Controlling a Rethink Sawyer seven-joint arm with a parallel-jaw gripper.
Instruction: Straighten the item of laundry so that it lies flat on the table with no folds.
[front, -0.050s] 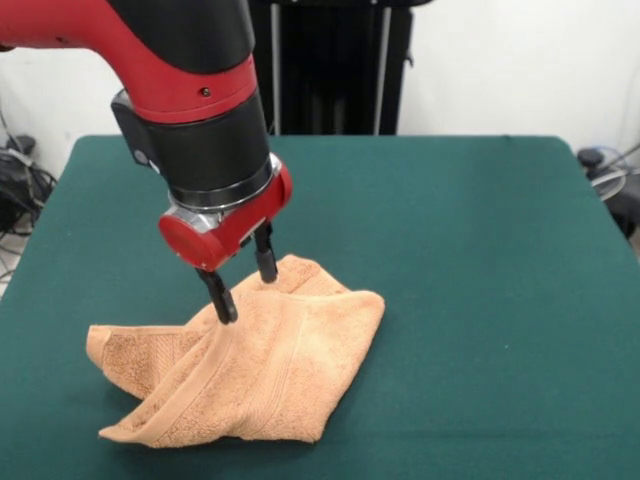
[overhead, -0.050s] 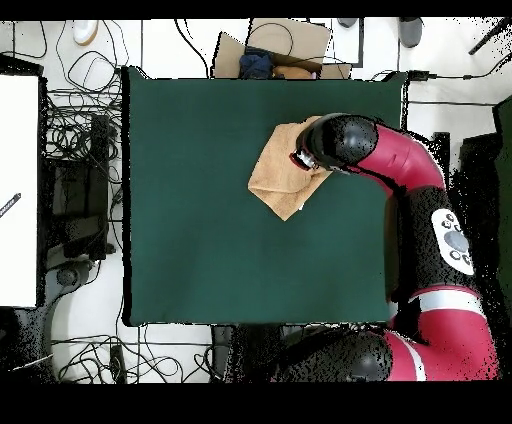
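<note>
The large rectangular bench (front, -0.050s: 480, 300) covered in dark green felt carries a crumpled, folded-over light orange-tan terry-cloth towel (front, -0.050s: 260, 380) near one edge. The red and black arm's gripper (front, -0.050s: 243, 283) stands parted over the towel's raised fold, its black fingers (front, -0.050s: 220, 297) hovering above the cloth, nothing clamped.

One camera sits low and close across the green table (front, -0.050s: 480, 250), facing the red arm (front, -0.050s: 150, 60), while a second hangs high overhead looking straight down at the whole table (overhead, -0.050s: 200, 200); both share the tabletop, arm (overhead, -0.050s: 400, 165) and towel (front, -0.050s: 250, 370).
</note>
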